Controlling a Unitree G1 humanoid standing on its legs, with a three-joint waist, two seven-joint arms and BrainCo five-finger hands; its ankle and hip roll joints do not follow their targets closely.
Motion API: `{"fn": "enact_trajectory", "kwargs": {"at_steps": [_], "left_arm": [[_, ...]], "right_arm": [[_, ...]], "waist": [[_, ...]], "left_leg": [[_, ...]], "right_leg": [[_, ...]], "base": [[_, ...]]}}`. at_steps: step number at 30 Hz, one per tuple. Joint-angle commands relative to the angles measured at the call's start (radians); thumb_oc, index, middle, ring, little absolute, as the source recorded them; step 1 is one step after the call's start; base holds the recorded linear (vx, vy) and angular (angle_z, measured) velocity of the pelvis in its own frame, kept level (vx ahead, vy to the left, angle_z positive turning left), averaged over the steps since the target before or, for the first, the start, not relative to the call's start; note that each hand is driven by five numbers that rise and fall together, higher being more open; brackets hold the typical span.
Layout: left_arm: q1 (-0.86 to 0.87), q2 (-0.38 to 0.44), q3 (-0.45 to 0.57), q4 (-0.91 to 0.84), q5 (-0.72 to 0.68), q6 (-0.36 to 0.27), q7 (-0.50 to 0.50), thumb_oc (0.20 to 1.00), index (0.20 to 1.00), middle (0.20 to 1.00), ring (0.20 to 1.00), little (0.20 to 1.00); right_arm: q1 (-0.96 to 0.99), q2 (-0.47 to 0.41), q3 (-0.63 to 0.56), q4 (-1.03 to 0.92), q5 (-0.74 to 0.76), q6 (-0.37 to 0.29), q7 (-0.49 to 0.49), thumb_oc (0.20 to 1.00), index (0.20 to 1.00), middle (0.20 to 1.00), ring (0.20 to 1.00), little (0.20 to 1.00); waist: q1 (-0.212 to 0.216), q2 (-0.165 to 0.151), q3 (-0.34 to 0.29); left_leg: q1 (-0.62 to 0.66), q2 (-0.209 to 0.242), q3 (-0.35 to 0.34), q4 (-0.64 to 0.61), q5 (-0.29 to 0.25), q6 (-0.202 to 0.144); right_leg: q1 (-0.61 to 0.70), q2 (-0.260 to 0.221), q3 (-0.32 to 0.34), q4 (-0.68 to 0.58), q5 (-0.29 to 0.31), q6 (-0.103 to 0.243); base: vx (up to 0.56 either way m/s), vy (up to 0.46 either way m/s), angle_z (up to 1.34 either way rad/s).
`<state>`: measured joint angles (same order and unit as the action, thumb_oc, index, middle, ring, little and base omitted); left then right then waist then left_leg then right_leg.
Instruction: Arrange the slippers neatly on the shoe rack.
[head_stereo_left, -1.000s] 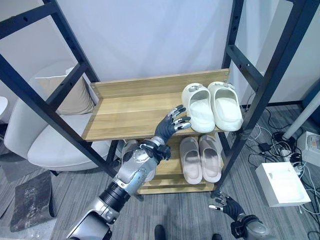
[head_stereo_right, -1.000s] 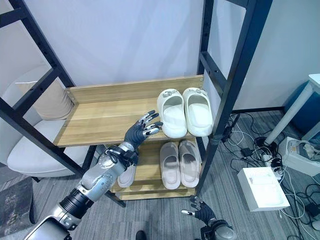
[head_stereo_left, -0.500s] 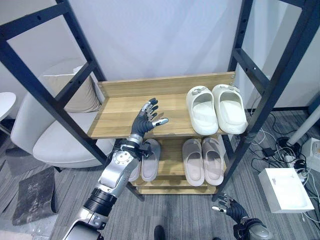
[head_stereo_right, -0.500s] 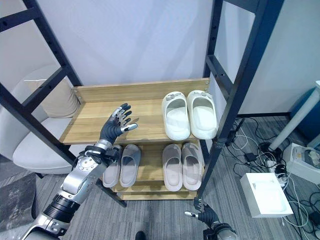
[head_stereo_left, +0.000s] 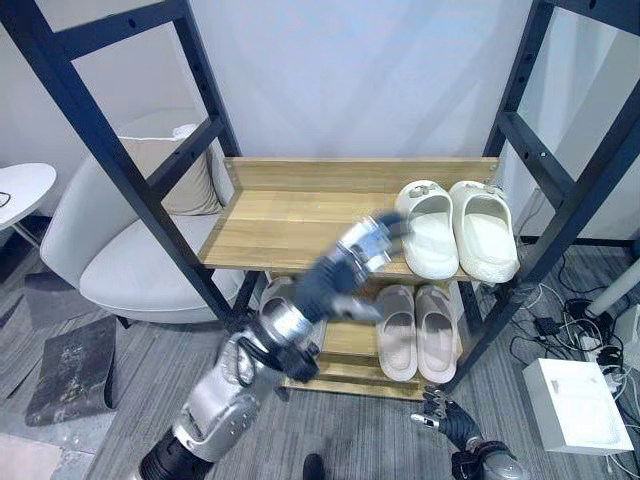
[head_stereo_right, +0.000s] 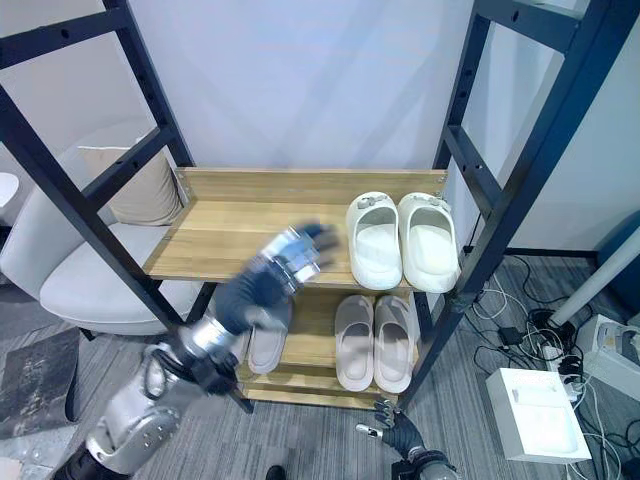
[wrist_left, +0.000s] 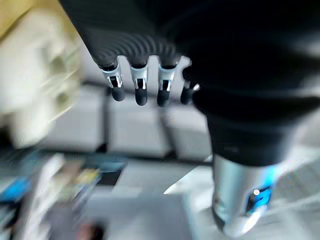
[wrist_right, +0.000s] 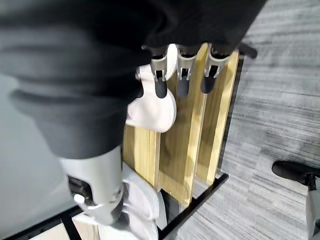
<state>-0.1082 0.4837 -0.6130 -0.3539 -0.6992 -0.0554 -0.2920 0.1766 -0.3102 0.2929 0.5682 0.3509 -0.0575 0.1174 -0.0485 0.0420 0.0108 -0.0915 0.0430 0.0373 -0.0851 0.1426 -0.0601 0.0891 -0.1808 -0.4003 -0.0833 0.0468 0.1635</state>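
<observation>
Left robot hand, fingers loosely extended, hovers empty beside the cream slippers; right robot hand hangs relaxed.

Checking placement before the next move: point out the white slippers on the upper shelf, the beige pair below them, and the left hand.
white slippers (head_stereo_right: 400, 243), right eye view, on the left slipper's strap.
beige pair (head_stereo_right: 373, 343), right eye view, where the two slippers meet.
left hand (head_stereo_right: 290, 255), right eye view, on its blurred back.

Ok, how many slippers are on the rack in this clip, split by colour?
Cream slippers on the upper shelf: 2
Beige-pink slippers on the lower shelf, right side: 2
Grey slippers on the lower shelf, left side, partly behind the left arm: 2
Total: 6
</observation>
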Motion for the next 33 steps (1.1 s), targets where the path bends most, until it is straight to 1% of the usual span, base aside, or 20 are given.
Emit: {"fn": "enact_trajectory", "kwargs": {"at_steps": [1,2,3,4,5,6,7,8,9,10,11,14,15,18,21,23,25,33], "left_arm": [[0.067,0.040,0.019,0.184,0.189,0.017,-0.058,1.000,1.000,1.000,1.000,1.000],[0.065,0.037,0.018,0.188,0.190,0.015,-0.058,1.000,1.000,1.000,1.000,1.000],[0.108,0.030,0.032,0.268,0.248,0.011,-0.042,1.000,1.000,1.000,1.000,1.000],[0.125,0.021,0.027,0.311,0.278,0.010,-0.040,1.000,1.000,1.000,1.000,1.000],[0.151,0.002,0.031,0.393,0.309,0.016,-0.025,1.000,1.000,1.000,1.000,1.000],[0.194,-0.043,0.072,0.512,0.328,0.016,0.021,1.000,1.000,1.000,1.000,1.000],[0.192,-0.046,0.072,0.516,0.329,0.014,0.021,1.000,1.000,1.000,1.000,1.000],[0.225,-0.119,0.124,0.658,0.250,0.013,0.083,1.000,1.000,1.000,1.000,1.000],[0.219,-0.137,0.134,0.705,0.242,0.007,0.099,1.000,1.000,1.000,1.000,1.000],[0.223,-0.170,0.189,0.752,0.201,-0.003,0.153,1.000,1.000,1.000,1.000,1.000],[0.232,-0.198,0.222,0.796,0.168,-0.007,0.183,1.000,1.000,1.000,1.000,1.000],[0.235,-0.236,0.312,0.895,0.153,-0.032,0.258,1.000,1.000,1.000,1.000,1.000],[0.231,-0.242,0.319,0.924,0.158,-0.034,0.270,1.000,1.000,1.000,1.000,1.000],[0.239,-0.234,0.351,0.930,0.202,-0.046,0.305,1.000,1.000,1.000,1.000,1.000],[0.240,-0.234,0.356,0.931,0.216,-0.050,0.313,1.000,1.000,1.000,1.000,1.000],[0.240,-0.235,0.355,0.932,0.227,-0.050,0.315,1.000,1.000,1.000,1.000,1.000],[0.233,-0.228,0.346,0.938,0.280,-0.055,0.326,1.000,1.000,1.000,1.000,1.000],[0.218,-0.242,0.327,0.931,0.299,-0.060,0.346,1.000,1.000,1.000,1.000,1.000]], "right_arm": [[-0.075,0.011,0.007,-0.024,-0.010,-0.061,0.017,1.000,1.000,1.000,1.000,1.000],[-0.075,0.011,0.007,-0.024,-0.010,-0.061,0.017,1.000,1.000,1.000,1.000,1.000],[-0.075,0.009,0.010,-0.024,-0.005,-0.062,0.018,1.000,1.000,1.000,1.000,1.000],[-0.075,0.003,0.015,-0.023,0.000,-0.060,0.018,1.000,1.000,1.000,1.000,1.000],[-0.076,0.001,0.016,-0.024,0.007,-0.058,0.016,1.000,1.000,1.000,1.000,1.000],[-0.078,0.003,0.017,-0.030,0.014,-0.056,0.008,1.000,1.000,1.000,1.000,1.000],[-0.079,0.002,0.018,-0.031,0.015,-0.055,0.008,1.000,1.000,1.000,1.000,1.000],[-0.079,0.002,0.024,-0.041,0.011,-0.052,-0.007,1.000,1.000,1.000,1.000,1.000],[-0.082,-0.002,0.025,-0.044,0.005,-0.052,-0.017,1.000,1.000,1.000,1.000,1.000],[-0.084,-0.002,0.023,-0.047,-0.006,-0.055,-0.033,1.000,1.000,1.000,1.000,1.000],[-0.085,-0.004,0.021,-0.055,-0.018,-0.053,-0.049,1.000,1.000,1.000,1.000,1.000],[-0.084,-0.007,0.007,-0.061,-0.032,-0.062,-0.083,1.000,1.000,1.000,1.000,1.000],[-0.083,-0.009,0.003,-0.061,-0.033,-0.064,-0.089,1.000,1.000,1.000,1.000,1.000],[-0.073,-0.013,-0.020,-0.052,-0.024,-0.065,-0.107,1.000,1.000,1.000,1.000,1.000],[-0.071,-0.011,-0.027,-0.045,-0.020,-0.066,-0.113,1.000,1.000,1.000,1.000,1.000],[-0.072,-0.010,-0.027,-0.041,-0.020,-0.067,-0.116,1.000,1.000,1.000,1.000,1.000],[-0.074,-0.004,-0.027,-0.031,-0.017,-0.070,-0.122,1.000,1.000,1.000,1.000,1.000],[-0.082,0.008,-0.018,-0.027,-0.008,-0.074,-0.133,1.000,1.000,1.000,1.000,1.000]], "waist": [[0.000,-0.044,0.057],[-0.001,-0.045,0.055],[0.001,-0.045,0.060],[-0.003,-0.047,0.058],[-0.002,-0.047,0.061],[0.001,-0.049,0.062],[-0.001,-0.049,0.061],[0.002,-0.051,0.067],[0.000,-0.051,0.067],[0.003,-0.053,0.070],[0.006,-0.054,0.073],[0.013,-0.058,0.080],[0.015,-0.058,0.082],[0.019,-0.055,0.082],[0.020,-0.053,0.079],[0.020,-0.053,0.079],[0.021,-0.051,0.076],[0.020,-0.052,0.073]], "left_leg": [[0.110,-0.039,0.018,-0.001,-0.149,0.011],[0.106,-0.041,0.017,-0.002,-0.145,0.012],[0.112,-0.037,0.019,0.000,-0.149,0.010],[0.109,-0.036,0.020,-0.001,-0.144,0.011],[0.115,-0.032,0.021,0.000,-0.149,0.009],[0.115,-0.030,0.023,0.001,-0.147,0.009],[0.112,-0.032,0.023,-0.001,-0.143,0.010],[0.115,-0.030,0.023,0.002,-0.143,0.010],[0.110,-0.031,0.023,0.001,-0.137,0.010],[0.109,-0.030,0.023,0.000,-0.135,0.010],[0.108,-0.030,0.022,0.001,-0.132,0.009],[0.101,-0.028,0.016,0.000,-0.127,0.007],[0.100,-0.027,0.015,0.001,-0.126,0.006],[0.097,-0.025,0.012,0.002,-0.124,0.004],[0.096,-0.024,0.012,0.002,-0.124,0.004],[0.096,-0.024,0.012,0.002,-0.124,0.004],[0.096,-0.023,0.013,0.001,-0.124,0.003],[0.098,-0.021,0.016,0.001,-0.124,0.003]], "right_leg": [[-0.041,-0.003,0.000,0.006,-0.004,0.001],[-0.044,-0.005,-0.001,0.005,-0.001,0.001],[-0.040,-0.001,0.001,0.006,-0.005,0.000],[-0.043,-0.001,0.001,0.005,-0.004,0.000],[-0.038,0.002,0.003,0.005,-0.009,-0.001],[-0.037,0.003,0.002,0.005,-0.010,-0.003],[-0.040,0.001,0.001,0.004,-0.007,-0.003],[-0.037,0.003,0.002,0.005,-0.009,-0.004],[-0.040,0.003,0.001,0.004,-0.008,-0.005],[-0.039,0.004,-0.002,0.004,-0.009,-0.007],[-0.038,0.005,-0.005,0.004,-0.010,-0.007],[-0.039,0.006,-0.011,0.002,-0.012,-0.009],[-0.038,0.006,-0.012,0.001,-0.013,-0.010],[-0.036,0.008,-0.014,-0.002,-0.015,-0.010],[-0.033,0.009,-0.015,-0.004,-0.017,-0.010],[-0.033,0.009,-0.014,-0.004,-0.018,-0.010],[-0.032,0.011,-0.013,-0.004,-0.020,-0.011],[-0.031,0.013,-0.009,-0.004,-0.024,-0.014]], "base": [[0.00,0.001,-0.18],[0.02,-0.012,-0.13],[0.01,-0.007,-0.09],[0.03,-0.020,-0.07],[0.02,-0.019,-0.04],[0.00,0.000,0.00],[0.00,0.000,0.00],[0.00,0.000,0.00],[0.00,-0.040,0.02],[-0.01,-0.027,0.04],[-0.01,-0.030,0.07],[-0.01,-0.030,0.06],[0.00,-0.028,0.08],[0.01,-0.018,0.05],[0.00,0.000,0.00],[0.00,0.000,0.00],[0.00,0.000,0.00],[0.00,0.000,0.00]]}}
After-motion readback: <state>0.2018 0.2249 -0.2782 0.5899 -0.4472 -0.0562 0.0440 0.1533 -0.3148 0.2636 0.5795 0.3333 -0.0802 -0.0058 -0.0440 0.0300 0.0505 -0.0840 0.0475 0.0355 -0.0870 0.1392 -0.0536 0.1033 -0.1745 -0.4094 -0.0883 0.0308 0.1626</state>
